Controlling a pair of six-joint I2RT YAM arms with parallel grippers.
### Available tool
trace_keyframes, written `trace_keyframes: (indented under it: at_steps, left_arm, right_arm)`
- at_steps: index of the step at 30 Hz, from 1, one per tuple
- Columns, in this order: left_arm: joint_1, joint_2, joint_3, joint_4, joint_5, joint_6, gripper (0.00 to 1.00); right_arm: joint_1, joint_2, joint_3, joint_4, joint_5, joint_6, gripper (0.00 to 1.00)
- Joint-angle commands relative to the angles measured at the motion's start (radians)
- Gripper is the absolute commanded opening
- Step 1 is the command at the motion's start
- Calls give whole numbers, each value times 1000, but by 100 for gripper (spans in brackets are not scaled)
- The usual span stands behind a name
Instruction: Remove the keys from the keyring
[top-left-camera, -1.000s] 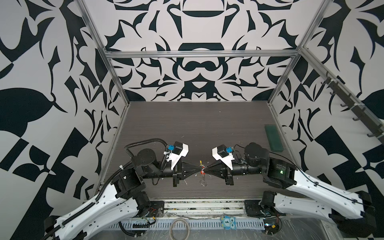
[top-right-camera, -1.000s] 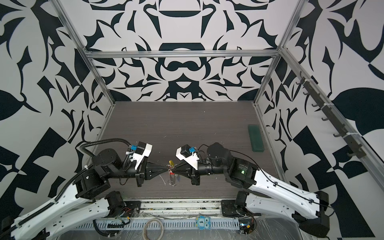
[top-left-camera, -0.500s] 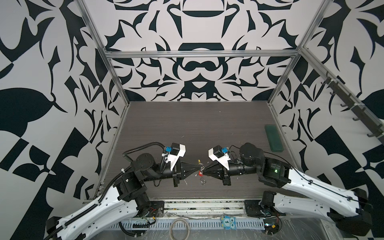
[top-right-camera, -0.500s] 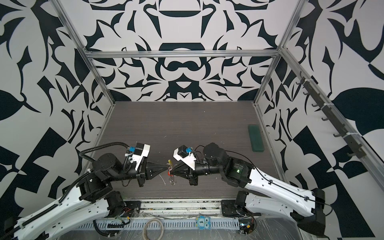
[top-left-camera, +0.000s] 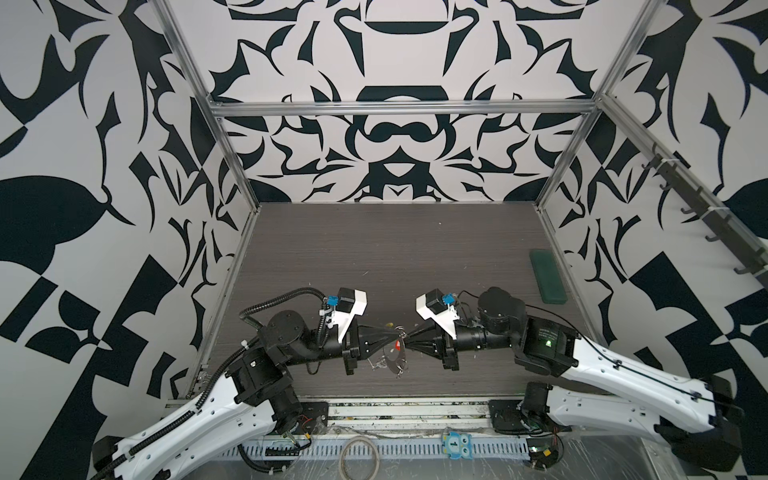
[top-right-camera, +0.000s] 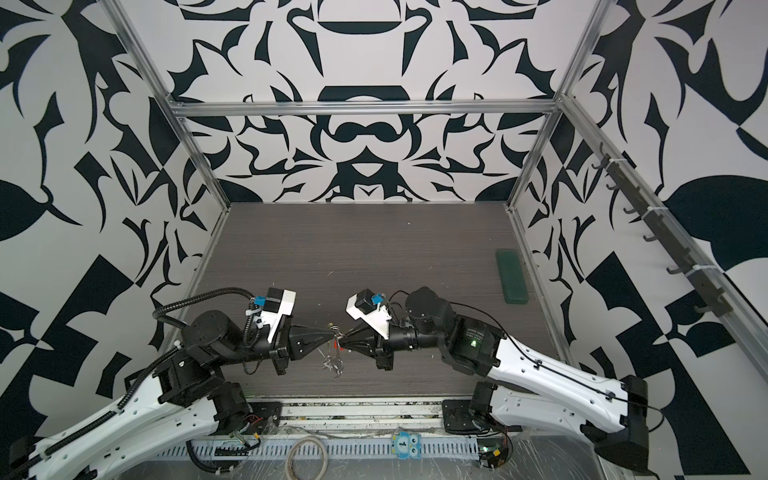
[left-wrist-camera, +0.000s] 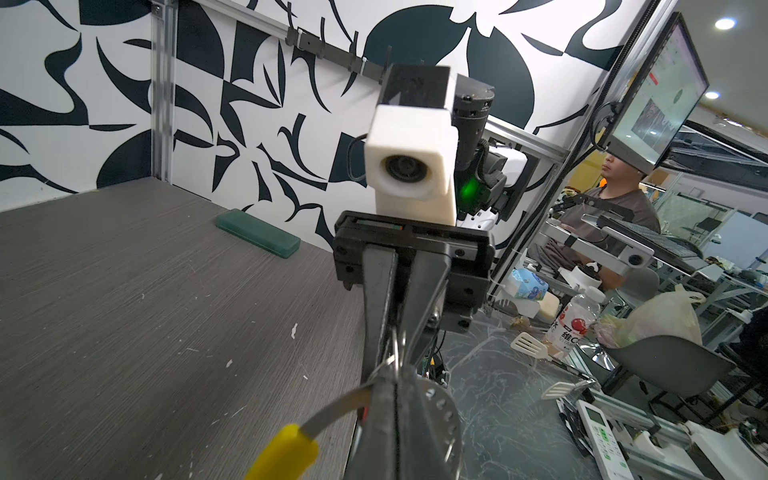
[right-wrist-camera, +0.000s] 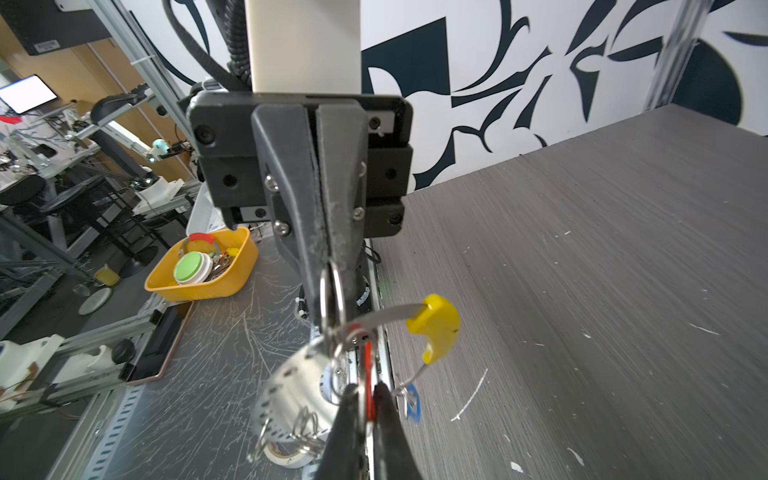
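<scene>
Grey tabletop (top-left-camera: 395, 249), left tool (right-wrist-camera: 332, 268) clamping keyring (right-wrist-camera: 291, 378), right tool (right-wrist-camera: 365, 390) narrow around red key (right-wrist-camera: 368, 363) — grip unclear

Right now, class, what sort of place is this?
Probably a robotics lab test cell: patterned walls on an aluminium frame enclose the table, with a monitor and seated person beyond.

Dark wood-grain table (top-left-camera: 395, 249), white specks scattered. Green flat case (top-left-camera: 548, 276) near table's right edge. Black-and-white patterned walls (top-left-camera: 395, 145), black hook rail (top-left-camera: 706, 216) on right-hand one. Beige hoop (top-left-camera: 360, 459) and blue owl tag (top-left-camera: 456, 444) on slotted front strip (top-left-camera: 415, 448). Off table: yellow tray (right-wrist-camera: 199, 289) holding green-topped round box (right-wrist-camera: 191, 266); seated person (left-wrist-camera: 611, 195) beside monitor (left-wrist-camera: 656, 91); white spatula (left-wrist-camera: 530, 345) near red-labelled bottle (left-wrist-camera: 571, 320).
</scene>
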Motion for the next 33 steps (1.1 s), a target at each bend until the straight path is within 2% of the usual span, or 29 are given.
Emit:
trace_keyframes:
  at_steps: [1, 3, 8, 14, 19, 23, 28, 33]
  left_arm:
    - [1, -14, 33, 74, -8, 12, 0]
    - [1, 1, 46, 50, -8, 14, 0]
    - [2, 35, 55, 45, 3, 20, 0]
    - [1, 40, 48, 68, 11, 15, 0]
    - [2, 35, 45, 71, 12, 6, 0]
    - [1, 31, 43, 71, 9, 4, 0]
    - [1, 30, 42, 78, 4, 4, 0]
    - [2, 23, 36, 85, -11, 3, 0]
  right_arm:
    - [7, -43, 50, -81, 46, -13, 27]
    - [7, -68, 85, -104, 53, -23, 33]
    - [7, -109, 155, -75, 91, -25, 41]
    - [7, -41, 213, -5, 59, -23, 44]
    - [7, -1, 188, 40, 55, -9, 43]
    - [7, -5, 149, 71, 42, 13, 38]
    - [7, -2, 117, 94, 19, 36, 24]
    - [7, -5, 94, 114, 11, 49, 14]
